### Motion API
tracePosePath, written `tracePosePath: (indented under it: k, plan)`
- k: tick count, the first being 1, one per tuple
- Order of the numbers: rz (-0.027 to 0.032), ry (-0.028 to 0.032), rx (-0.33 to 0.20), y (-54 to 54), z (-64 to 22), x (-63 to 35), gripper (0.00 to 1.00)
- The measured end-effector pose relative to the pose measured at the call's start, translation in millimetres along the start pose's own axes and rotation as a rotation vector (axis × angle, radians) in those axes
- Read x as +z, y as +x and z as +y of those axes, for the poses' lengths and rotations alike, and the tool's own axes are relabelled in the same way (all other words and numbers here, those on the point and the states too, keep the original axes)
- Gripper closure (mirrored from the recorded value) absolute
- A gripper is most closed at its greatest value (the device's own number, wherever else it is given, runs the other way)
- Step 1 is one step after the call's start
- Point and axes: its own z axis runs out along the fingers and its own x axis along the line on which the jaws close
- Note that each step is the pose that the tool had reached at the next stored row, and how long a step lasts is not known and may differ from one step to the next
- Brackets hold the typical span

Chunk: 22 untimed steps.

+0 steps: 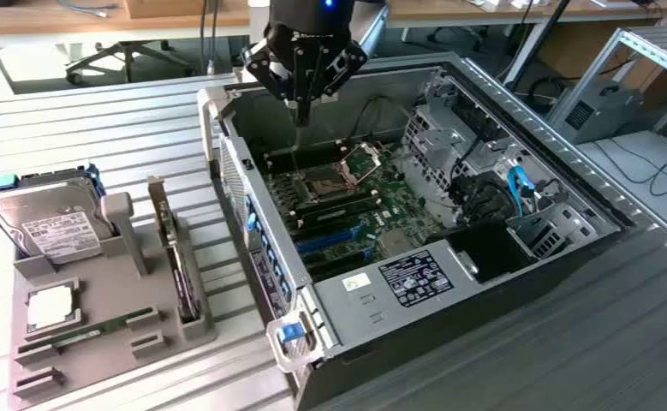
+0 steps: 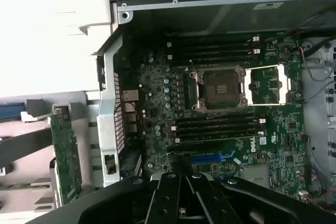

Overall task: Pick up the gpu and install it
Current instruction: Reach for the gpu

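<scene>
Spanning the whole exterior view, a slatted silver metal table (image 1: 104, 145) carries a grey steel computer tower case (image 1: 233, 167) that lies on its side with the cover off. Inside it are a green motherboard (image 1: 400, 214) and an open processor socket (image 1: 322, 184). At eight o'clock from the case sits a grey moulded parts holder (image 1: 116, 295). The black robot claw (image 1: 300, 116) hangs over the case's twelve o'clock edge, above the motherboard, its fingers pressed together with nothing between them. In the holder's eleven o'clock corner stands a silver boxy hard drive with a white label (image 1: 48, 224). The gpu (image 1: 176, 265), a thin dark circuit card, stands on edge in a slot along the holder's three o'clock side, nearest the case and well apart from the claw. A narrow green memory stick (image 1: 87, 332) lies flat toward the holder's six o'clock end.
</scene>
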Motion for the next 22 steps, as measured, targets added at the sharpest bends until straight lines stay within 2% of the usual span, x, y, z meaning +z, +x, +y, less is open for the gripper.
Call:
tracePosePath:
  k: [22]
  plan:
    - [-0.0016, -0.0001, 0.0, 23.0, -1.8, -0.6, 0.89]
